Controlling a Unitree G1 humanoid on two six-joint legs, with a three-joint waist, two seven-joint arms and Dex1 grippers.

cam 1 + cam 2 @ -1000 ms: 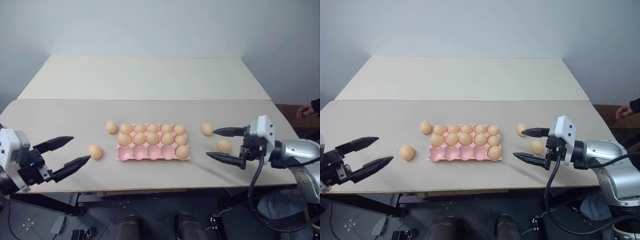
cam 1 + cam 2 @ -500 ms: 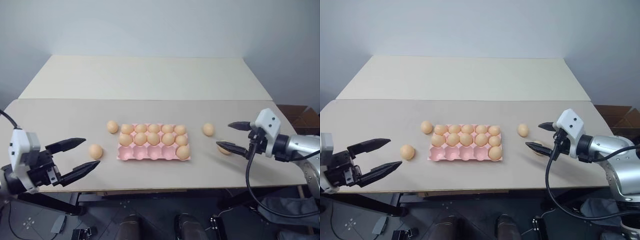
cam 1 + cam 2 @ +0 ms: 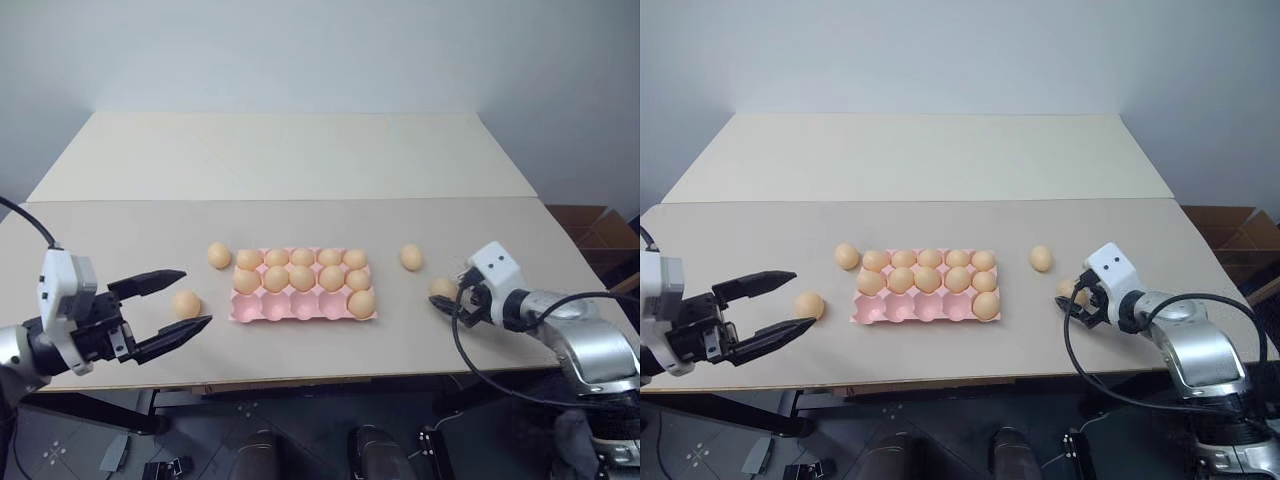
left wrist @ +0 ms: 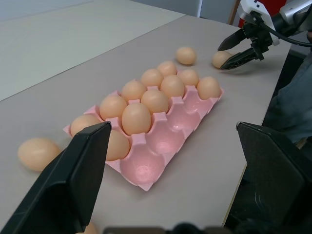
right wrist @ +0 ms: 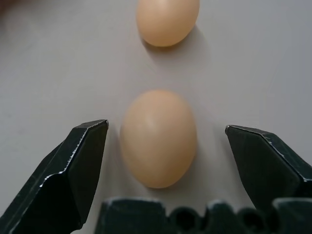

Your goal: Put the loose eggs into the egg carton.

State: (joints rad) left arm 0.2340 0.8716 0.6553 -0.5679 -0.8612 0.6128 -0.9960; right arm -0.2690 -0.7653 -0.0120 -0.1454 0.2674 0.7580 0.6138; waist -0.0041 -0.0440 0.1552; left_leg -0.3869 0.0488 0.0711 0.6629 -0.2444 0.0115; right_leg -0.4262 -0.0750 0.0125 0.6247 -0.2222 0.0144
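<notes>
Beige table (image 3: 300, 160) with a seam across it; brown cardboard box (image 3: 600, 225) beside it, pale wall (image 3: 300, 50) behind

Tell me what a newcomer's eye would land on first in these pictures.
First, the pale-pink egg carton mid-table, its two far rows full of tan eggs and one more in the near row's right-end cup. Next, the right gripper, jaws open either side of a loose egg on the table right of the carton. The left gripper hangs open by another loose egg on the carton's left.

White-housed wrists, black two-fingered left hand (image 3: 168, 305) and right hand (image 4: 240, 47), silver forearm, looping black cables.
</notes>
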